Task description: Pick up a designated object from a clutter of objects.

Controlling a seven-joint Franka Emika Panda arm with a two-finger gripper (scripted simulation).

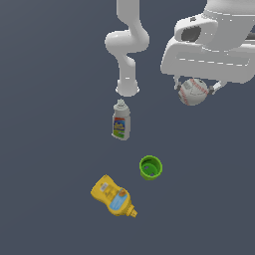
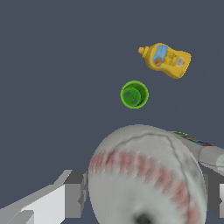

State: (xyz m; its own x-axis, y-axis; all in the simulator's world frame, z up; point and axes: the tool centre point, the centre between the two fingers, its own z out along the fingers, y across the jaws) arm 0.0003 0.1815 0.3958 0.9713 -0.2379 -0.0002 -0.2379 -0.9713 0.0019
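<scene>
- The greatest risk I see is the baseball (image 1: 193, 91) slipping out of the gripper (image 1: 194, 89). It is round and smooth, held only at two opposite sides, and it looks lifted well clear of the dark floor (image 1: 50, 149), so a jolt or a slack squeeze could let it roll free and fall.
- A dropped ball would likely land among the rest of the clutter. The white labelled bottle (image 1: 120, 122) lies nearest, towards the exterior view's left. The green cup (image 1: 150, 167) and the yellow mustard squeeze bottle (image 1: 113, 195) lie further off and could be struck or shifted.
- A lesser risk is an off-centre hold. In the wrist view the baseball (image 2: 146, 175) fills the space between the fingers (image 2: 74, 194), but blur and the frame edge hide the contact points, so I cannot say whether the pads sit across its widest part.
- The gripper is pinching the baseball. The ball sits directly between the two fingers, just below the white hand, with a finger showing at each side of it in the exterior view.
- The ball is apart from every other item, none of which touches it or the arm.
</scene>
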